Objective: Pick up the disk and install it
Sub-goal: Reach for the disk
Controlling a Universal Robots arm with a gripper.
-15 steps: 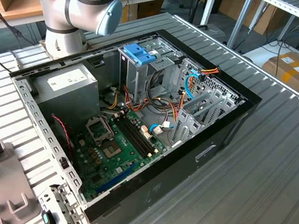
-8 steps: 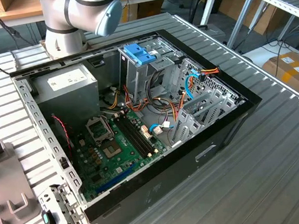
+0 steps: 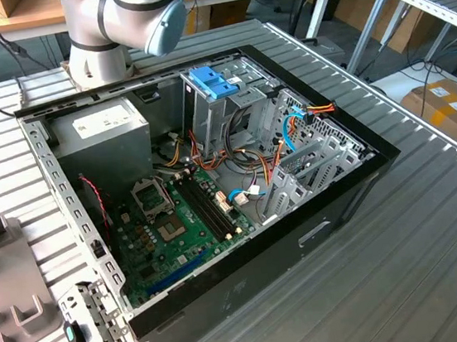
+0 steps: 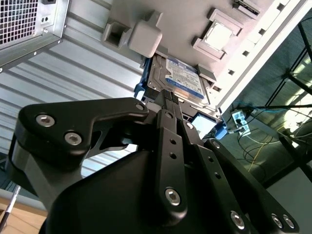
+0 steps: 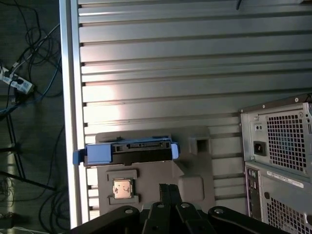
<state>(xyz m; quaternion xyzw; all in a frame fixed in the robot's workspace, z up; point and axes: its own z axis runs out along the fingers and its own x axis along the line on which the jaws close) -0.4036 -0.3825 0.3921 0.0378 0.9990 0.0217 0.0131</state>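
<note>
**Your gripper point(image 5: 169, 191) hung near the disk point(image 5: 129, 151), jaws pressed together, empty.**
The disk stood on edge in its grey fixture point(image 3: 7, 273), roughly eight o'clock from the open computer case point(image 3: 251, 285) in the exterior view, likely so you could pinch its faces.

near edge of the disk point(image 4: 183, 78) is hidden behind the gripper point(image 4: 168, 94).
</note>
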